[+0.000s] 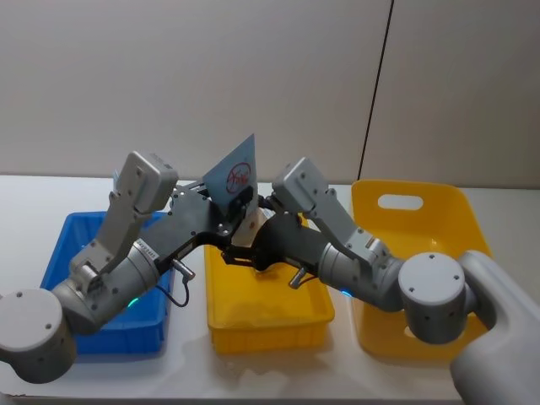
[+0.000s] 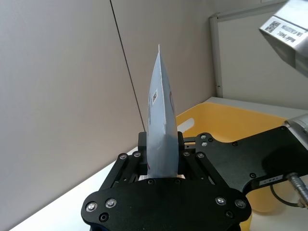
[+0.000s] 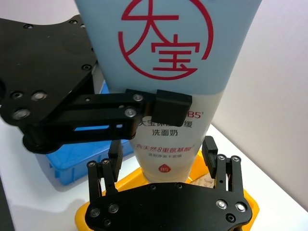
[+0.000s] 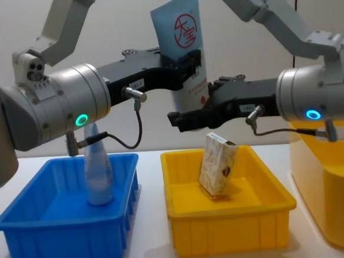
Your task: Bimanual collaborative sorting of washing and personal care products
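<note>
Held aloft above the middle yellow tray [image 4: 228, 219], a pale blue squeeze tube [image 4: 185, 57] with a red round logo stands nearly upright, flat end up. Left gripper [image 4: 185, 62] is pinching the tube across its middle, fingers pressed to both faces. Right gripper [image 4: 186, 117] sits at the tube's lower cap end with its fingers [image 3: 210, 149] spread either side, not touching it. Below, a beige marbled carton [image 4: 217, 163] leans inside the yellow tray. A bottle [image 4: 97, 169] stands upright in the blue tray [image 4: 64, 237] on the robot's left. A larger yellow bin [image 1: 413, 253] stands on the right of the white tabletop [image 1: 278, 375].
</note>
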### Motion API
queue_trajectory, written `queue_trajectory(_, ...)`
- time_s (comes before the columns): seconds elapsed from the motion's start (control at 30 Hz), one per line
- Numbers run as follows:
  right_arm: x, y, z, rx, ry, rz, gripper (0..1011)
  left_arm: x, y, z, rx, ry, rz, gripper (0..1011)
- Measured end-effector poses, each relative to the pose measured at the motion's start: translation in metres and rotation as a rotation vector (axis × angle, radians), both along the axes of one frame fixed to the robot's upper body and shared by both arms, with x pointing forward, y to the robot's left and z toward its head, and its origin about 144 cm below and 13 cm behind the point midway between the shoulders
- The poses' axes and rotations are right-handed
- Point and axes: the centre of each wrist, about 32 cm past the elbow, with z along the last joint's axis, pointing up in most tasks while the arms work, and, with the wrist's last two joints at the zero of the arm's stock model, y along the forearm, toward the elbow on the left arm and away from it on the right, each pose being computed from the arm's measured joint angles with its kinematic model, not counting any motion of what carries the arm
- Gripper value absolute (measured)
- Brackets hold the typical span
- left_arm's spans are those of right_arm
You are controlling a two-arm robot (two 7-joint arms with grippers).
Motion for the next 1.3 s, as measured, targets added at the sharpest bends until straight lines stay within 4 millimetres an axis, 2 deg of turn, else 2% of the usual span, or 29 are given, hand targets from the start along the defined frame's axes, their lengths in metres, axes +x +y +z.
queue_trajectory(0.23, 0.0045, 0.0029, 0.0013, 0.001, -0.002, 0.003, 967, 0.0000, 0.0000, 0.0000, 0.000, 0.000, 0.000, 262)
queue_trajectory(0.5, 0.0081, 0.0047, 0.0042, 0.011, 0.004, 0.015, 734, 0.0000, 0.0001, 0.0000, 0.000, 0.000, 0.000, 264)
queue_trajectory(0.67, 0.0084, 0.0059, 0.0049, 0.014, 0.007, 0.021, 596, 0.0000, 0.0000, 0.0000, 0.000, 0.000, 0.000, 410)
queue_trajectory(0.73, 0.0083, 0.0062, 0.0051, 0.014, 0.008, 0.021, 564, 0.0000, 0.0000, 0.0000, 0.000, 0.000, 0.000, 492)
queue_trajectory(0.83, 0.0081, 0.0066, 0.0057, 0.016, 0.006, 0.020, 515, 0.0000, 0.0000, 0.0000, 0.000, 0.000, 0.000, 548)
queue_trajectory(1.03, 0.0072, 0.0077, 0.0069, 0.018, 0.001, 0.015, 426, 0.0000, 0.0000, 0.0000, 0.000, 0.000, 0.000, 774)
queue_trajectory(1.1, 0.0068, 0.0081, 0.0070, 0.019, -0.001, 0.014, 382, 0.0000, 0.0000, 0.0000, 0.000, 0.000, 0.000, 801)
queue_trajectory(1.3, 0.0055, 0.0091, 0.0063, 0.023, -0.008, 0.003, 308, 0.0000, 0.0000, -0.0001, 0.000, 0.000, 0.000, 977)
